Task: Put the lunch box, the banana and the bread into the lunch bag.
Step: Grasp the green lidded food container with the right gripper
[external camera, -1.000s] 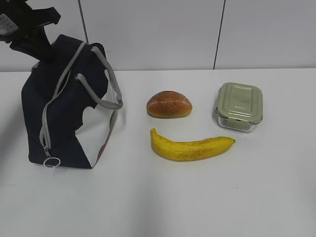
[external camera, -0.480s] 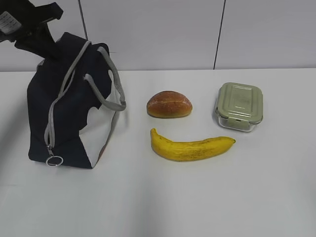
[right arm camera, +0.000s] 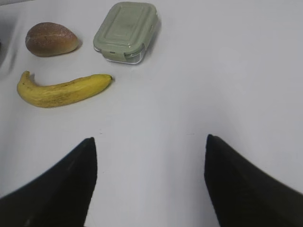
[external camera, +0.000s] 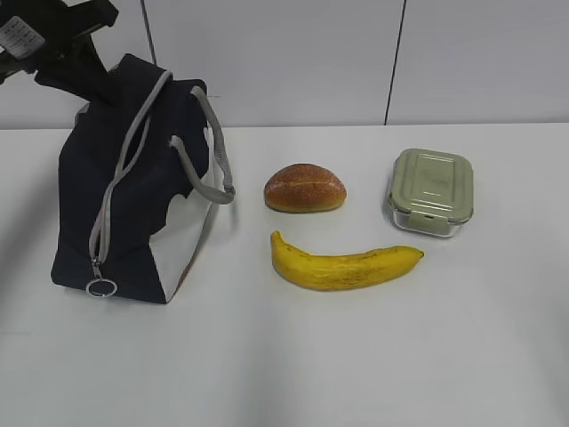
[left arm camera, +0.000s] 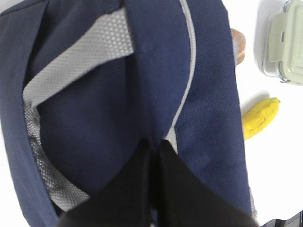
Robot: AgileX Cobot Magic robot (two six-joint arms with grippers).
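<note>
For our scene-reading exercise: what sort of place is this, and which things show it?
Probably a robot test bench: a bare white table, plain panelled wall, and staged lunch items such as the banana.

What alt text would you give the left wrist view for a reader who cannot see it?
The left claw, shut, pinches a fold of navy fabric at the top of the lunch bag, which fills most of the frame with its grey strap handles. At the right edge, on the white table, show parts of the bread, the lunch box and the banana.
</note>
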